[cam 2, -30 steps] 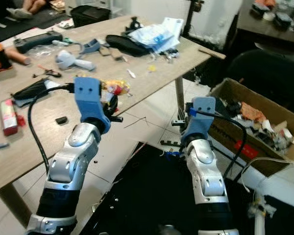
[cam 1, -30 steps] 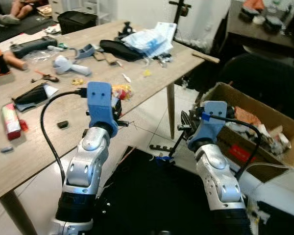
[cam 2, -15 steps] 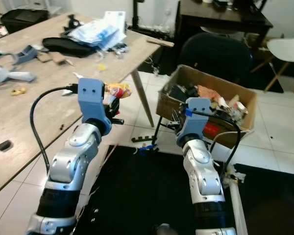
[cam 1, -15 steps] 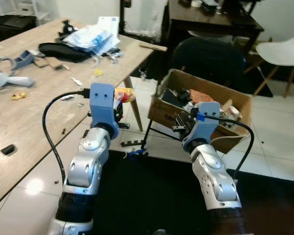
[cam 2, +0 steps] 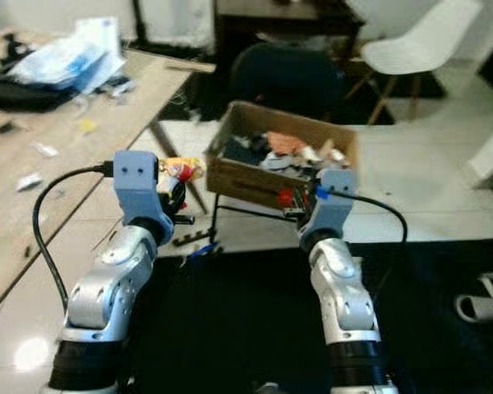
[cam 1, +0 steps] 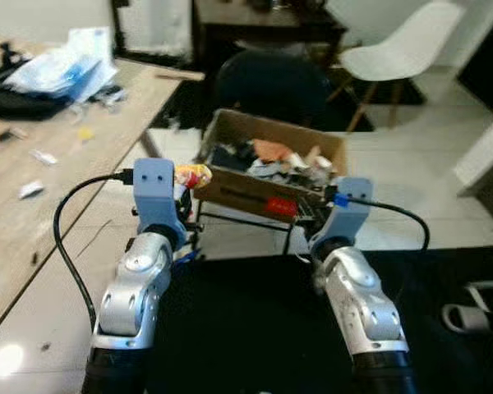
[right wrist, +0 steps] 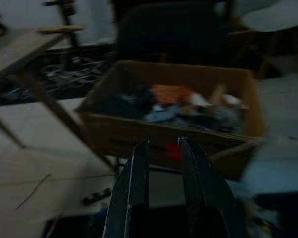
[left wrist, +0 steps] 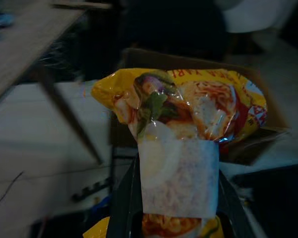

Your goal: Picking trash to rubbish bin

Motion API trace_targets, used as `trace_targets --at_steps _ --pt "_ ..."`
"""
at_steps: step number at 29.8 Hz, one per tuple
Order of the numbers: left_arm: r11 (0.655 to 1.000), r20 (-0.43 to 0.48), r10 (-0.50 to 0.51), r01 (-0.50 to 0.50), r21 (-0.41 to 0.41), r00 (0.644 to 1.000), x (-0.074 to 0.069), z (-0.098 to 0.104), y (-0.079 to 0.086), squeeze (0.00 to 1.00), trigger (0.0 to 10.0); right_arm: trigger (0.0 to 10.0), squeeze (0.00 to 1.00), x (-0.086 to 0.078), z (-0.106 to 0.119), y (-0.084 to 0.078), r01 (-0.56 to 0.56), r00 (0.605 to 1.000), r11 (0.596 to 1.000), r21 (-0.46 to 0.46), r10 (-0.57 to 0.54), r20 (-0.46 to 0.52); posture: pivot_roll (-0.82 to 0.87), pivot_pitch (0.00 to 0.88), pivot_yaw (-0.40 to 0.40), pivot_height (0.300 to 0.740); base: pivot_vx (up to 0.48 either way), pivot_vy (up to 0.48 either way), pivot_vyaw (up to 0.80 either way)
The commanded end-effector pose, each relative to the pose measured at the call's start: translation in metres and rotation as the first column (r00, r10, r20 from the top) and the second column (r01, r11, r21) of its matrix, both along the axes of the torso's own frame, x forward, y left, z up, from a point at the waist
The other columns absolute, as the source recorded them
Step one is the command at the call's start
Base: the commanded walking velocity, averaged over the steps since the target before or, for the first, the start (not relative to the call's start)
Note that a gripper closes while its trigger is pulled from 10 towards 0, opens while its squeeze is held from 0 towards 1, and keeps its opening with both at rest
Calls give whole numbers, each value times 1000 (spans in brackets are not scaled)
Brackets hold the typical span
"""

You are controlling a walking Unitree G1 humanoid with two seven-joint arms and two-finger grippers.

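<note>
Camera swung round, cardboard box [cam 1: 230, 187] nearer, seemingly trash-filled

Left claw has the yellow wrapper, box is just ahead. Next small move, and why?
Probably carry the left claw forward over the open brown cardboard box. It is shut on the yellow printed snack wrapper, which sits short of the box's near wall, so letting go now would likely drop it on the floor. The right claw hangs free.
</note>
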State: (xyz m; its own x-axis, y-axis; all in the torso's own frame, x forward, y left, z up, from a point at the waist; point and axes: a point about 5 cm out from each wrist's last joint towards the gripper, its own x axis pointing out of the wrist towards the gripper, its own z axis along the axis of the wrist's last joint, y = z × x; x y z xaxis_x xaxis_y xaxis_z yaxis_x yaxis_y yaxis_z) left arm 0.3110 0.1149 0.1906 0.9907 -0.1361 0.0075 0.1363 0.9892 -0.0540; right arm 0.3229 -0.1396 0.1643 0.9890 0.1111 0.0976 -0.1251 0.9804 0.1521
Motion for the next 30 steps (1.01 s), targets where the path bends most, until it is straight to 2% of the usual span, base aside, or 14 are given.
trace_targets --at_steps 1,6,8,16,22,30 --pt "1000 -10 -3 3 21 1000 -2 -4 0 0 10000 10000 0 0 -4 3 -23 1000 1000 -10 23 -14 150 143 -68 740 0 0 0" --pt "999 32 -35 36 -32 999 -5 0 -4 0 10000 10000 0 0 -5 4 -38 999 999 -26 37 -12 140 115 -52 740 0 0 0" --pt "995 49 -75 78 -65 996 -7 4 -9 0 10000 10000 0 -2 -5 2 -11 1000 1000 -9 11 -13 134 107 -56 740 300 0 0" --pt "992 63 -104 108 -67 993 -6 8 -14 0 10000 10000 0 -2 -8 5 -27 999 1000 -14 26 -19 139 111 -50 740 399 0 0" --pt "994 90 -73 80 -77 993 -5 11 -10 0 10000 10000 0 -2 -8 4 -29 999 999 -16 28 -15 142 115 -55 740 432 0 0" --pt "993 95 -86 93 -73 992 -6 11 -10 0 10000 10000 0 -1 -7 3 -26 1000 999 -21 26 -9 142 115 -50 740 425 0 0"
